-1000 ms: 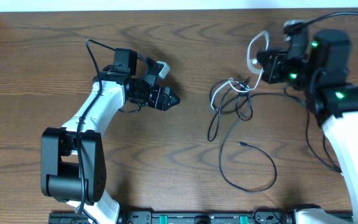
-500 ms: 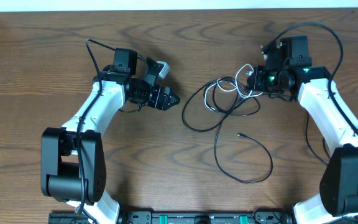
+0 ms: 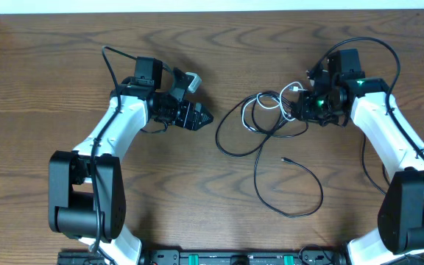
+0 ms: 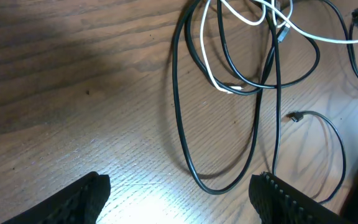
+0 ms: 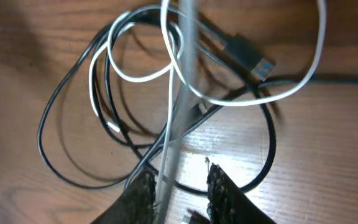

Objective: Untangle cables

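Here, the right gripper (image 5: 178, 175) is opening around the white cable (image 5: 183, 56) above its tangle with the black cable (image 4: 176, 106), right of centre; the left gripper (image 4: 179, 183) gapes empty. Next, probably: draw white free.

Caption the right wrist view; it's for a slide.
White cable runs through the right gripper, looped with the black cable on the wood table.
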{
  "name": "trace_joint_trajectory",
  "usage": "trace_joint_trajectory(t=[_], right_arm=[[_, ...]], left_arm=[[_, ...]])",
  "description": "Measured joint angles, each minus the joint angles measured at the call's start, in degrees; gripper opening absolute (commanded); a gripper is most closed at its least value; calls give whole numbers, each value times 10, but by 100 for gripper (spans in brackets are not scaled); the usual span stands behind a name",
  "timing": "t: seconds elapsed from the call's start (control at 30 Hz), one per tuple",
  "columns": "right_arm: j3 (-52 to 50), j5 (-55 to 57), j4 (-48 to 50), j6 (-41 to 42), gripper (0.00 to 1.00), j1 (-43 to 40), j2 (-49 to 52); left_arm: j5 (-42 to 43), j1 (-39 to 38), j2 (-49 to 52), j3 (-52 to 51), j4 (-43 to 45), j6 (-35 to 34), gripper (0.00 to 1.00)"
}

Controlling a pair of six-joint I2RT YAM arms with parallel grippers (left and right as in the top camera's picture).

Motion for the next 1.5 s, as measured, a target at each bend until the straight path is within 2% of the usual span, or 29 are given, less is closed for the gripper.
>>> trace_joint_trajectory(t=[0.03,0.1,0.13,0.33,0.47,0.6,0.77,0.83,1.1,1.5], right_arm=[[0,1,4,0,37,0,0],[6,-1,0,3,52,1,0],[14,-2,-5,3,55,2,0],[103,20,-21,1,59,23,0],[130,43,14,-21,62,48,0],[131,53,86,-61,59,85,3],[131,67,158,-111,35,120,30],[131,69,170,-128,33,128,48],[131,81,158,-199,39,139,122],[131,143,87,-223,43,139,169]], left_arm=[[0,0,0,0,0,0,77],[0,0,0,0,0,0,77],[0,0,0,0,0,0,77],[0,0,0,0,0,0,77],[0,0,0,0,0,-1,77],[0,0,0,0,2,-1,77],[0,0,0,0,3,-1,77],[0,0,0,0,2,-1,77],[0,0,0,0,3,-1,77],[0,0,0,0,3,-1,77]])
